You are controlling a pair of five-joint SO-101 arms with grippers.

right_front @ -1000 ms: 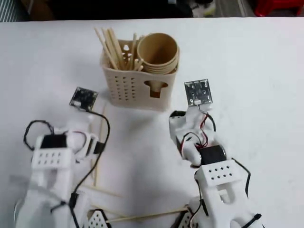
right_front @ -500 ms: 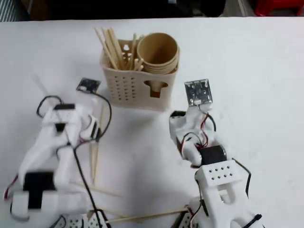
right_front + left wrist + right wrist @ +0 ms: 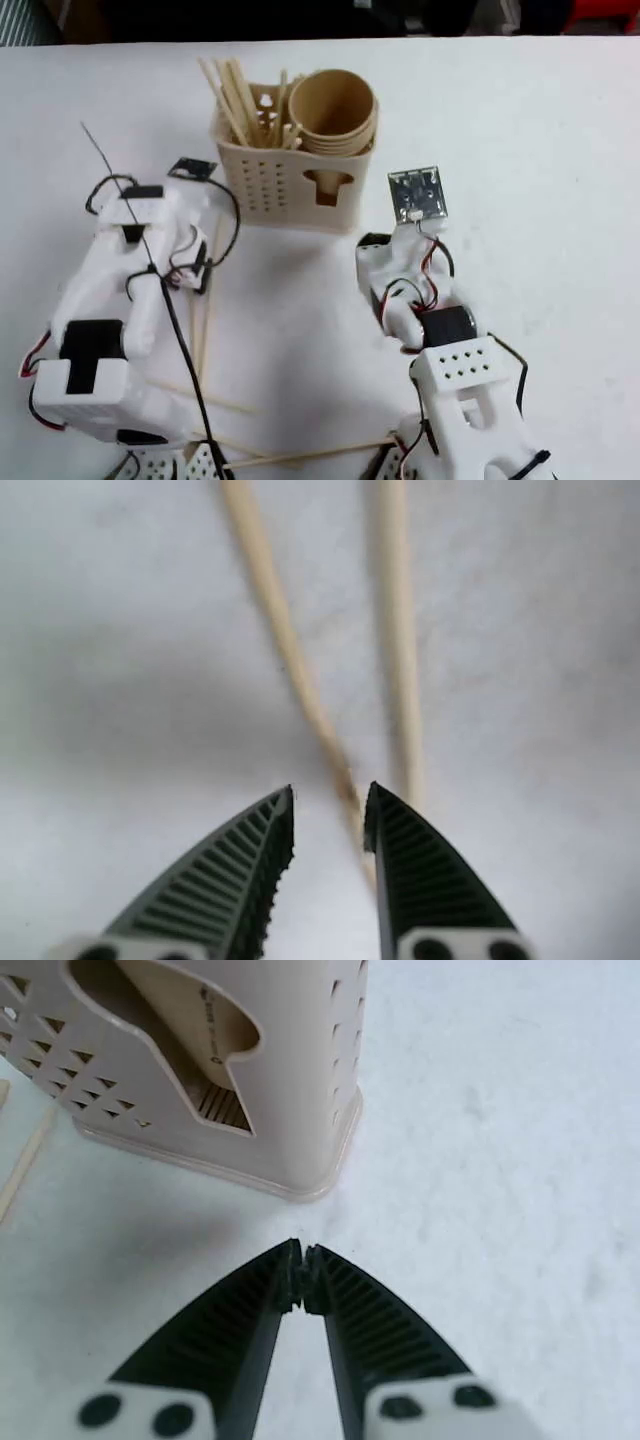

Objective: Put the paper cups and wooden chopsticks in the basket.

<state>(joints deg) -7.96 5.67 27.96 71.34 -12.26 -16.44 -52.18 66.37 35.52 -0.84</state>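
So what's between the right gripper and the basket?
Nothing but bare table, as the right wrist view shows, between the right gripper and the basket.

A white table [image 3: 560,150] with a plain matte top spreads across almost the whole high view, and its far edge runs straight across near the top of that view. Beyond the table's far edge lies a dark strip of room [image 3: 300,18], with a red object [image 3: 600,14] just past the table's far right end. Past the table's far left end stands a grey ribbed panel [image 3: 22,22], and beside it, toward the table's middle, is a brown shape [image 3: 85,20] too cut off to identify.
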